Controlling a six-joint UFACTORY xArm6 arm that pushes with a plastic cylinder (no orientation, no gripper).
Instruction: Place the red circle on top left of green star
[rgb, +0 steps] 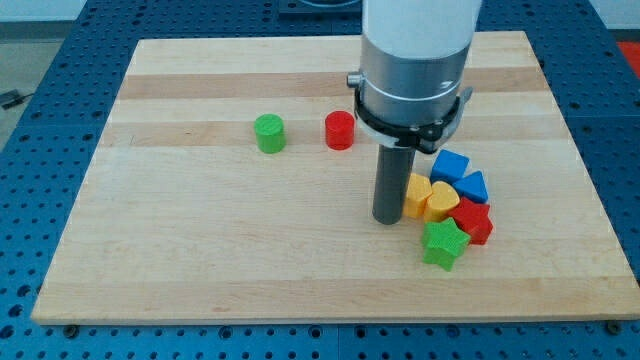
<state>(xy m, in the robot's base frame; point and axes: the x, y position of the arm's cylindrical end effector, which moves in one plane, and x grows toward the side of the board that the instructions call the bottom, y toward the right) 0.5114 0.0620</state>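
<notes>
— Where's the rod's tip (387, 219)?
— On the board, touching the yellow blocks (428, 197). No pincer, bare rod.
— And the red circle (340, 130)?
— Up-left of the tip; green star (443, 244) lower right.

2 cylinders (268, 133) (340, 130) sit side by side at upper centre; my tip (387, 219) rests lower right of them, just left of a 6-block cluster (450, 205)

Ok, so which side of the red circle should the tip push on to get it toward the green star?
Press the red circle on its upper-left wall. It's a short upright cylinder, and the green star lies lower right. My tip sits beside the yellow blocks, so circle round first.
</notes>
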